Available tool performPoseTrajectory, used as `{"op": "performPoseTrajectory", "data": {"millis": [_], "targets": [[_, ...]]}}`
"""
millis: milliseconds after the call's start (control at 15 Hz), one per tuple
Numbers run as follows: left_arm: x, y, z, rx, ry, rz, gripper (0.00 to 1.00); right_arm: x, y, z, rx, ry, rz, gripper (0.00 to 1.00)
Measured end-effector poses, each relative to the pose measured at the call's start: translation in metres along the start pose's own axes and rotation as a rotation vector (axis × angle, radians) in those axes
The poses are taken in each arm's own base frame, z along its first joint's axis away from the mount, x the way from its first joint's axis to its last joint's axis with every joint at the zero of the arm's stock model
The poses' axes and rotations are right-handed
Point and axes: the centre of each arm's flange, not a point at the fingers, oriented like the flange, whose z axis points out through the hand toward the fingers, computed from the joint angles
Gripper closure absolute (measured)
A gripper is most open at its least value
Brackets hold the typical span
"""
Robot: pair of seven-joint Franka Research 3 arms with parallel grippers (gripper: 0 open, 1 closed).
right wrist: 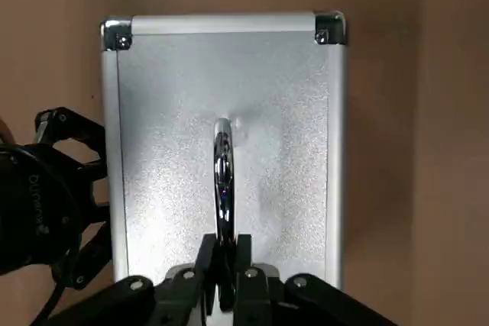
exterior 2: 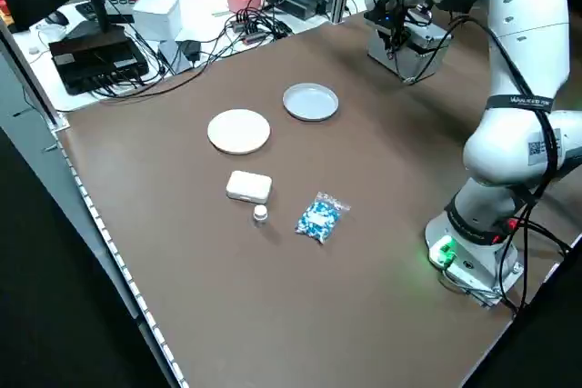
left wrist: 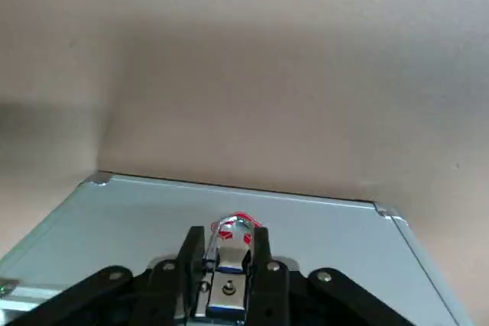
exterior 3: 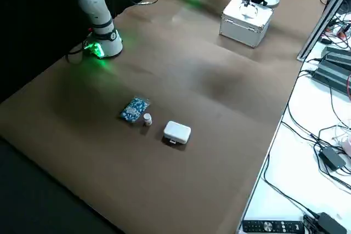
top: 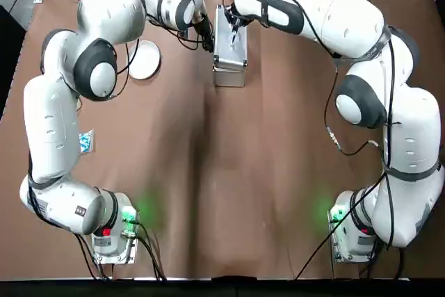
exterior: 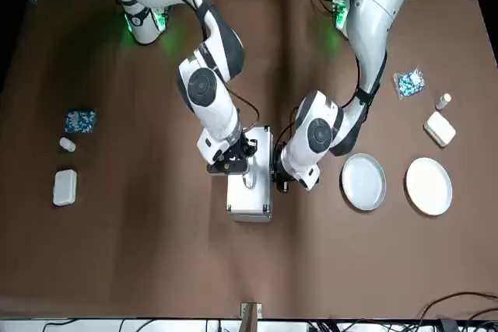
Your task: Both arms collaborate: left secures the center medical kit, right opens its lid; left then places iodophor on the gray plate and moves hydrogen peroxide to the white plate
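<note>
The silver-white rectangular metal medical kit (top: 230, 52) stood on the brown worktop (top: 222, 186) toward twelve o'clock in the overhead view, its flat silver-white lid (right wrist: 221, 135) apparently not yet raised. The left gripper (left wrist: 227, 265) sat at the case's nine o'clock side, its black fingers (left wrist: 187, 253) clenched around a small metal latch, evidently to brace the case against sliding. The right gripper (right wrist: 223, 265) hung over the lid, fingers (right wrist: 205, 257) pinched on the slim handle (right wrist: 222, 177), the natural hold for lifting the panel. The round pale grey rimmed plate (exterior: 363, 181) and the flat creamy white plate (exterior: 429, 186) lay bare at the kit's nine o'clock. Both bottles were visible, outside the case.
</note>
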Motion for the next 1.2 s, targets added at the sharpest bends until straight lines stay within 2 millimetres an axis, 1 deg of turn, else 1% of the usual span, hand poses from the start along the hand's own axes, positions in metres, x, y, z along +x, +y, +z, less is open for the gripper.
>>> {"op": "performPoseTrajectory", "data": {"millis": [400,1200], "targets": [[0.0,0.0,0.0,0.0,0.0,0.0,0.7,0.01,0.02,-0.025,-0.021,-0.049,0.013,0.87],[-0.001,0.0,-0.001,0.0,-0.001,0.001,0.7,0.018,0.041,-0.037,-0.035,-0.091,0.013,0.87]]}}
